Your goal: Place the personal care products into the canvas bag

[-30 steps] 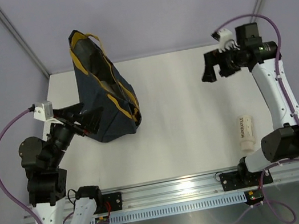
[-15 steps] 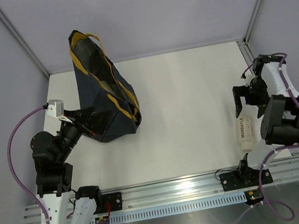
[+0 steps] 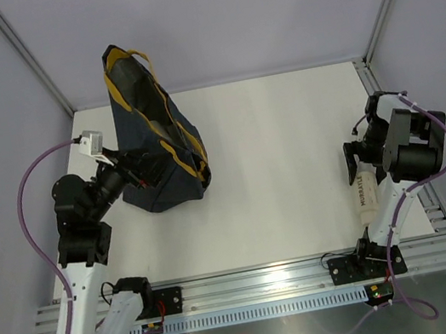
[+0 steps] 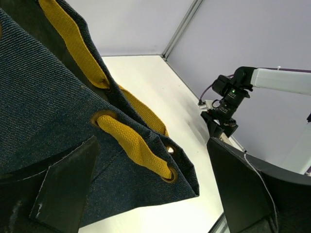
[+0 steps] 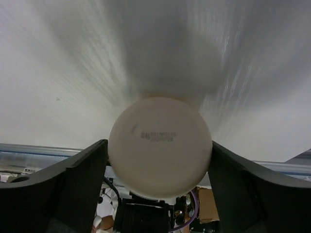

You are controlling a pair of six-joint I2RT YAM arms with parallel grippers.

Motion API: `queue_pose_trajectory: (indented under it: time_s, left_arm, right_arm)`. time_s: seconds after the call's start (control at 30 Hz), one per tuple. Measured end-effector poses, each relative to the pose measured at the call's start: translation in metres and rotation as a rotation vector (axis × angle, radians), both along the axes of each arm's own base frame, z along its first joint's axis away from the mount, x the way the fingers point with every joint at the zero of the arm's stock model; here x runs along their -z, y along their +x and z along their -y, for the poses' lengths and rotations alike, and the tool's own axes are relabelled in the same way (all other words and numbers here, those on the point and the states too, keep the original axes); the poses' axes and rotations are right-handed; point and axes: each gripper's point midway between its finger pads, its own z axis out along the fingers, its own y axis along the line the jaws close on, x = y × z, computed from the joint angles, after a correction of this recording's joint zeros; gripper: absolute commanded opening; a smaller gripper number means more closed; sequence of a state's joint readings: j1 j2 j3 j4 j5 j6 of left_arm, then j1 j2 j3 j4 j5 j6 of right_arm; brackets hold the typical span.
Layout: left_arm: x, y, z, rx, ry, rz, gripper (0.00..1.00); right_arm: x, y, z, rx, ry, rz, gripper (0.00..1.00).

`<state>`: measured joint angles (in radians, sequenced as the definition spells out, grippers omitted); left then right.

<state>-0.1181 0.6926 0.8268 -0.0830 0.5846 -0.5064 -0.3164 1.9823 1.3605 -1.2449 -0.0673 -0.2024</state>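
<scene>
Risk first: the right gripper [image 3: 352,165] is closing on the cream tube [image 5: 160,145] at one end only, so a lift would likely let the long body droop, pivot or slide out; its round, smooth wall adds to that; a tilted tube may also snag on the carry.
Second risk: the canvas bag [image 3: 155,149] stands slumped at the far left, well apart from the tube, and nothing holds its mouth; a drop could hit the mustard handles [image 4: 133,141] or folded denim and roll off onto the table [image 3: 272,150]; a hard nudge could tip the bag.
Jaws: the right fingers [image 5: 80,187] are still closing on both sides of the tube's round end, so it is not yet grasped; the tube lies flat near the right front edge.
The left gripper [image 3: 139,171] is spread wide, grasping nothing, with the bag's near corner in front of it.
Pose: the right arm is folded tight over its base, wrist sighting along the tube toward the front rail [image 3: 260,277]; the left arm reaches up and forward to the bag's near-left side.
No other bottles are in view; the bag's inside is hidden.
</scene>
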Motion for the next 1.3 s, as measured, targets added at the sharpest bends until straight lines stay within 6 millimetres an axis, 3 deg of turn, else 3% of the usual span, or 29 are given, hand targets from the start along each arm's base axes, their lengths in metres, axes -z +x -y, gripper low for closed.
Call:
queue_pose_trajectory:
  time_s: [0.03, 0.13, 0.17, 0.3, 0.4, 0.57, 0.77, 0.93, 1.13, 1.3]
  left_arm:
    - [-0.001, 0.001, 0.001, 0.003, 0.000, 0.001, 0.99]
    - [-0.010, 0.002, 0.006, 0.018, -0.006, 0.020, 0.99]
    - [-0.014, 0.001, 0.008, 0.026, -0.009, 0.028, 0.99]
    - [-0.025, -0.003, 0.025, 0.077, -0.018, 0.036, 0.99]
    - [-0.036, -0.007, 0.047, 0.136, -0.016, 0.045, 0.99]
    - [-0.047, -0.020, 0.092, 0.259, -0.002, 0.051, 0.99]
    - [-0.047, -0.027, 0.145, 0.356, 0.044, 0.016, 0.99]
    - [-0.046, -0.026, 0.200, 0.426, 0.108, -0.014, 0.99]
    - [-0.012, -0.014, 0.256, 0.486, 0.212, -0.056, 0.99]
    - [0.041, 0.007, 0.292, 0.524, 0.332, -0.081, 0.99]
  right_arm:
    - [0.003, -0.001, 0.000, 0.005, -0.002, -0.003, 0.78]
    - [0.008, -0.004, -0.001, 0.013, -0.005, -0.021, 0.56]
    - [0.008, -0.005, -0.002, 0.019, -0.006, -0.022, 0.41]
    - [0.008, -0.004, -0.002, 0.024, -0.005, -0.021, 0.01]
    - [0.007, -0.001, -0.006, 0.030, 0.018, -0.007, 0.00]
    - [-0.010, 0.040, -0.018, 0.038, 0.125, 0.146, 0.00]
    - [-0.062, 0.108, -0.031, 0.028, 0.247, 0.424, 0.00]
    - [-0.089, 0.127, -0.046, 0.039, 0.355, 0.513, 0.00]
    - [-0.087, 0.131, -0.060, 0.069, 0.456, 0.509, 0.00]
    - [-0.082, 0.128, -0.070, 0.095, 0.524, 0.482, 0.00]
